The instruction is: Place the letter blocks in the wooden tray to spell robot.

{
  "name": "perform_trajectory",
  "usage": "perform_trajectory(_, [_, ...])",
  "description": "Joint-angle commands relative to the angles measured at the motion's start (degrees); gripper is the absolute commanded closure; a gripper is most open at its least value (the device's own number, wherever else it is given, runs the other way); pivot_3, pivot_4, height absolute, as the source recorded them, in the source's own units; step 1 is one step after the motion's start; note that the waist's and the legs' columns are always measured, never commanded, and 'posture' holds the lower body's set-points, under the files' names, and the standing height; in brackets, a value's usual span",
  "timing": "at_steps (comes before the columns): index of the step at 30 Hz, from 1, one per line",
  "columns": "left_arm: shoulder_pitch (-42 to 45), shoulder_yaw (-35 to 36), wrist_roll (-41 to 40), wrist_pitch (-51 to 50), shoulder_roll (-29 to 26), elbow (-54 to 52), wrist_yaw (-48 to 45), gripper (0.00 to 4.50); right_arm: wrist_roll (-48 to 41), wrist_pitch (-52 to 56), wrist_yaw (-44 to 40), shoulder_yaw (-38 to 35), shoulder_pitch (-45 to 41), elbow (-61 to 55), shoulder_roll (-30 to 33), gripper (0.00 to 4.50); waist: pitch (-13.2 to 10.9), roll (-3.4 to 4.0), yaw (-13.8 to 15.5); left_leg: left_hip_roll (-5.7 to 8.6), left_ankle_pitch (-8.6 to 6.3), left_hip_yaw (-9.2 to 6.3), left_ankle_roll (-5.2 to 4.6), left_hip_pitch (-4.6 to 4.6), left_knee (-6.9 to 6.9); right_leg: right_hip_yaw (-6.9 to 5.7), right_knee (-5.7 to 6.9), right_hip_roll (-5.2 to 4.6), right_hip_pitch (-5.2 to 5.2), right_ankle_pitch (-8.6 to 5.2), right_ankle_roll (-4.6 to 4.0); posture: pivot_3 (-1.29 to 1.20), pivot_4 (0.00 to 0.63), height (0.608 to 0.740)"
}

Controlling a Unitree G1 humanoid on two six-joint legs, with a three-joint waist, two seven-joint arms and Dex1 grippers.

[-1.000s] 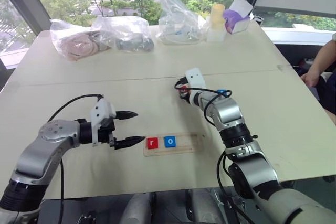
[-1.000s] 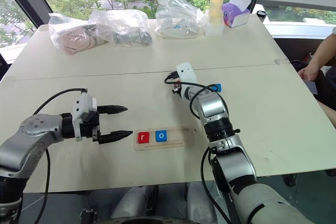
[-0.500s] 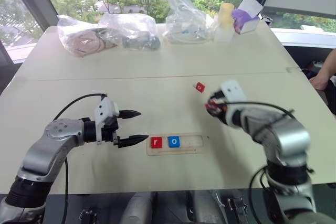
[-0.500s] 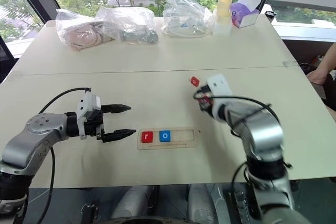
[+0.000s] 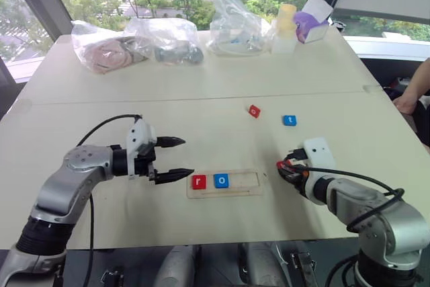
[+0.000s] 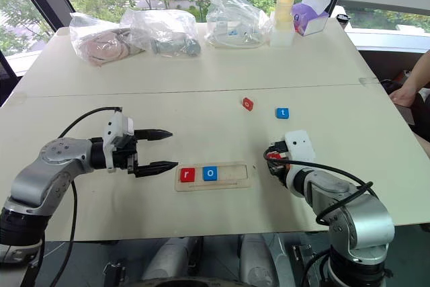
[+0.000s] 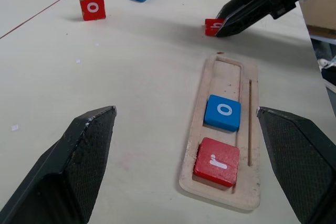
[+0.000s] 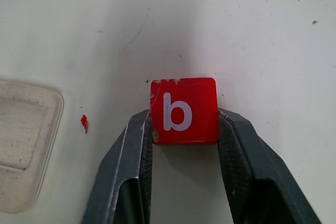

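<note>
Tray: the wooden tray (image 5: 225, 183) lies flat on the table (image 5: 201, 109) near the front edge, its long axis running left to right across the robot's front, between the two arms.
Tray contents: a red r block (image 5: 199, 181) sits in the leftmost slot with a blue o block (image 5: 221, 181) right beside it; the slots to their right show bare wood.
Letters in tray: from the head views both read upright, tops toward the far side of the table.
Left pincer (image 5: 176, 159): spread wide and holding nothing, hovering just off the tray's left end, fingers pointing along the tray's length toward the right.
Right pincer (image 8: 184, 129): there it is, down at the table just past the tray's right end, a finger against each side of the red b block (image 8: 184, 110); whether the squeeze is firm I cannot tell.
Red b block: the right wrist view has it flat on the table, letter face up, the corner of the tray off to one side.
Loose blocks: a red o block (image 5: 254, 111) and a blue t block (image 5: 289, 120) lie farther back on the table, near each other, well apart from the tray.
Head views offer: the whole layout, plus bags (image 5: 134, 45) and a purple box (image 5: 308, 26) along the far edge.
Left wrist view offers: a look straight down the tray's length, r nearest, o next, and the right pincer's tips at the b block beyond the far end.
Right wrist view offers: the letter b itself, which the head views hide behind the pincer.
Bystander: a person's hand (image 5: 406, 102) rests at the table's right edge.
</note>
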State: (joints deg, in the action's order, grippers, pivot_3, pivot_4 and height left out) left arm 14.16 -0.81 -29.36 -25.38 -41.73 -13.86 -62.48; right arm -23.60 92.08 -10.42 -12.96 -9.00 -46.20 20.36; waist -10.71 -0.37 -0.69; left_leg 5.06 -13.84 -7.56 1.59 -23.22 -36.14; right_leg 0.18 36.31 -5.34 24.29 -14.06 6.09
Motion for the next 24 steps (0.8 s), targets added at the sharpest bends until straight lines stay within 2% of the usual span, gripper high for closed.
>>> perform_trajectory(1, [0.15, 1.11, -0.06, 1.14, -0.15, -0.69, -0.14, 0.00, -5.20, 0.42, -2.14, -0.87, -1.49, -1.52, 6.17, 0.91, 0.00, 0.00, 0.00, 0.00, 0.00, 0.00, 0.00, 0.00, 0.00, 0.00, 0.00, 0.00, 0.00, 0.00, 0.00, 0.00, 0.150, 0.740])
perform_trajectory(2, [0.13, 1.19, -0.06, 1.07, -0.13, -0.77, -0.02, 0.00, -6.80, 0.42, -3.72, -0.34, -2.53, -1.34, 9.13, 0.29, -0.02, 0.04, 0.01, 0.01, 0.00, 0.00, 0.00, 0.00, -0.02, 0.00, 0.00, -0.01, -0.02, 0.00, 0.00, 0.00, 0.150, 0.740])
perform_trajectory(3, [-0.13, 1.22, -0.05, 1.05, -0.07, -1.10, 0.17, 0.00, -7.39, -2.92, -8.82, 1.19, -4.57, 0.22, 16.20, 0.07, -0.03, 0.05, -0.03, 0.03, 0.00, 0.03, -0.01, -0.02, -0.04, 0.00, -0.01, -0.04, -0.01, 0.00, 0.00, 0.00, 0.150, 0.740])
perform_trajectory(5, [-0.46, 1.26, -0.14, 0.96, -0.01, -1.52, 0.36, 0.00, -8.09, -9.47, -16.40, 2.78, -6.80, 3.95, 25.18, 0.07, -0.05, 0.07, -0.12, 0.04, 0.01, 0.12, -0.03, -0.03, -0.09, 0.01, -0.04, -0.05, -0.03, 0.00, 0.01, 0.00, 0.150, 0.740])
perform_trajectory(6, [-0.64, 1.30, -0.26, 0.86, -0.04, -1.79, 0.39, 0.00, -7.74, -16.10, -22.12, 3.80, -6.87, 7.27, 29.21, 0.07, -0.03, 0.02, -0.10, 0.03, 0.00, 0.14, -0.04, -0.03, -0.10, 0.00, -0.07, -0.04, -0.06, 0.00, 0.01, 0.00, 0.150, 0.740])
perform_trajectory(10, [-0.98, 1.32, -0.82, 0.27, -0.26, -2.38, 0.19, 0.00, -2.60, -40.34, -37.76, 8.92, -4.96, 18.61, 37.29, 0.07, -0.01, -0.06, -0.05, -0.06, -0.01, 0.12, -0.06, 0.00, -0.05, -0.19, -0.14, 0.03, -0.21, -0.01, 0.05, 0.00, 0.150, 0.740])
perform_trajectory(13, [-0.97, 1.33, -0.75, 0.08, -0.36, -2.71, 0.38, 0.00, 4.56, -62.17, -51.12, 16.51, -6.92, 31.97, 39.67, 0.07, -0.03, -0.05, -0.12, -0.02, -0.03, 0.15, -0.10, 0.00, -0.09, -0.17, -0.14, -0.03, -0.22, 0.00, 0.08, 0.00, 0.150, 0.740])
perform_trajectory(17, [-0.89, 1.80, -0.77, -0.18, -0.45, -3.18, 1.02, 0.00, 10.24, -78.24, -60.00, 22.12, -10.58, 43.53, 38.60, 0.07, -0.03, -0.05, -0.22, 0.00, -0.03, 0.20, -0.10, 0.01, -0.15, -0.10, -0.13, -0.07, -0.22, 0.06, 0.17, 0.00, 0.150, 0.740])
perform_trajectory(20, [-1.15, 2.00, -0.73, -0.29, -0.59, -3.60, 1.38, 0.00, 13.38, -85.14, -63.03, 24.44, -13.26, 49.89, 37.43, 0.07, -0.04, -0.05, -0.18, -0.01, -0.03, 0.19, -0.08, 0.03, -0.15, -0.07, -0.12, -0.05, -0.21, 0.07, 0.15, 0.00, 0.150, 0.740])
perform_trajectory(24, [-2.05, 2.54, -0.86, -0.70, -0.66, -4.87, 2.39, 0.00, 15.09, -88.95, -65.74, 25.76, -16.67, 56.23, 34.65, 0.07, -0.04, -0.05, -0.15, -0.01, -0.01, 0.18, -0.06, 0.04, -0.14, -0.01, -0.11, -0.05, -0.20, 0.07, 0.14, 0.00, 0.150, 0.740])
